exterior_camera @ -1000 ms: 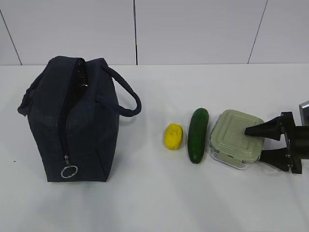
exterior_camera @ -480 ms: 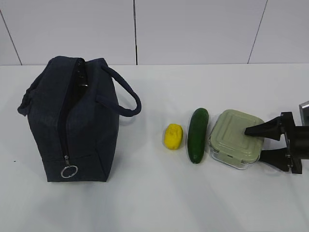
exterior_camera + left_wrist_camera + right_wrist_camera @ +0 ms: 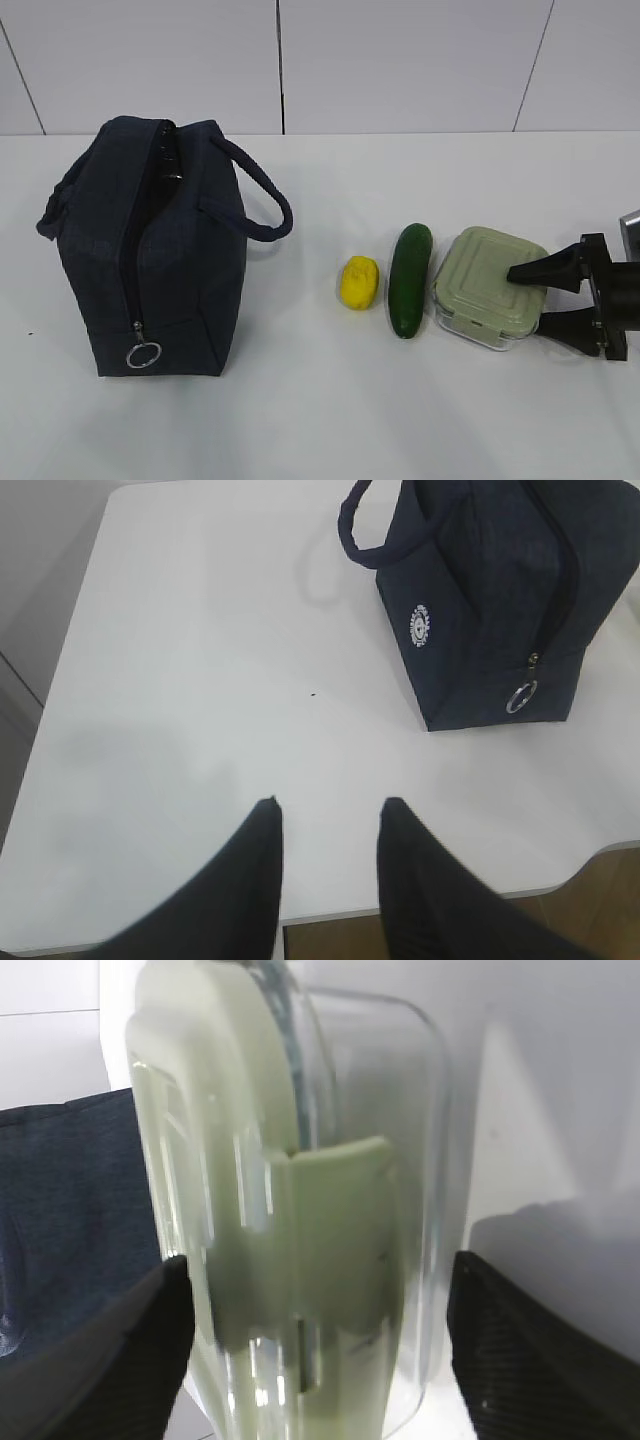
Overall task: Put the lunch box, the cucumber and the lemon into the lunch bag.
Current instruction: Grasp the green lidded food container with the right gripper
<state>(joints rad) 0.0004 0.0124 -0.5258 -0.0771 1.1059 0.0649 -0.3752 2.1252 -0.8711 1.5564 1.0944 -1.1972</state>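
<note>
exterior slanted, wrists low, sharing lunch bag (image 3: 160, 250)

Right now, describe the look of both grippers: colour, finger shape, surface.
The right gripper is matte black, with two tapered, pointed fingers on a black block and a grey metal part behind it at the frame edge. Close up, its fingers show finely textured pads. The left gripper has two smooth black fingers with rounded tips. No cables or markings show.

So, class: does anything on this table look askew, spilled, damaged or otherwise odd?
Nothing stands out. The lunch bag stands upright with its zipper open. The lemon, the cucumber and the lidded lunch box lie in a neat row, unspilled. The right gripper straddles the box, jaws wide.
</note>
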